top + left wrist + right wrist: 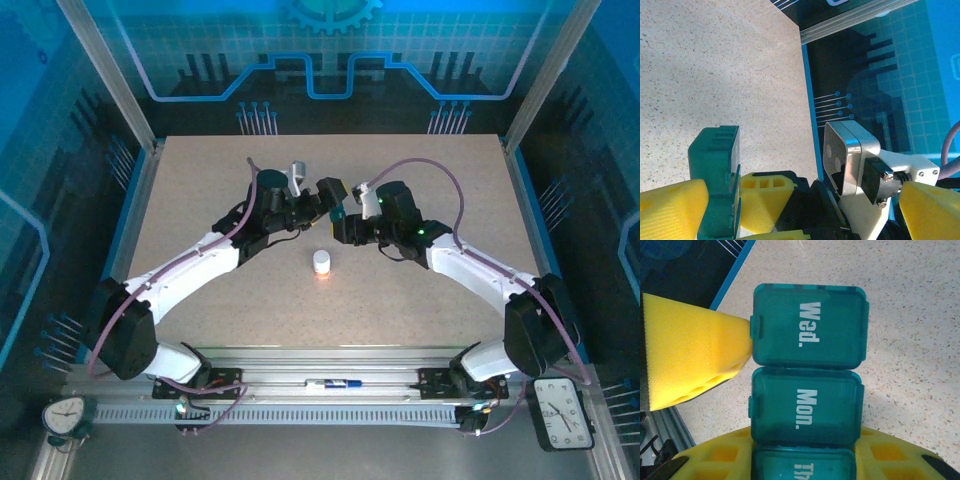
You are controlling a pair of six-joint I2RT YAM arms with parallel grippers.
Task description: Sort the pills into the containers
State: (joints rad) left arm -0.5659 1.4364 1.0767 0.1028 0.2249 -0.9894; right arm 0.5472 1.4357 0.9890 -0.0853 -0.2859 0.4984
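The dark teal pill box (pixel 807 370) is a strip of containers with lids marked "Wed.", "Mon." and "Th". All three lids are down. My right gripper (pixel 802 462) is shut on it at the "Th" end, holding it above the table. My left gripper (pixel 804 187) stands wide open, the box's far end (pixel 715 165) beside one yellow finger (pixel 670 205). That same finger (pixel 695 355) touches the tab edge of the "Wed." lid. In the top view both grippers meet mid-table, left (pixel 320 198) and right (pixel 343 212). The pills are out of view.
A white-capped orange bottle (pixel 321 262) stands upright on the speckled table (pixel 200 200), just in front of the two grippers. Blue walls and metal frame posts close off the back and sides. The right arm's wrist camera housing (pixel 850 150) sits between the left gripper's fingers.
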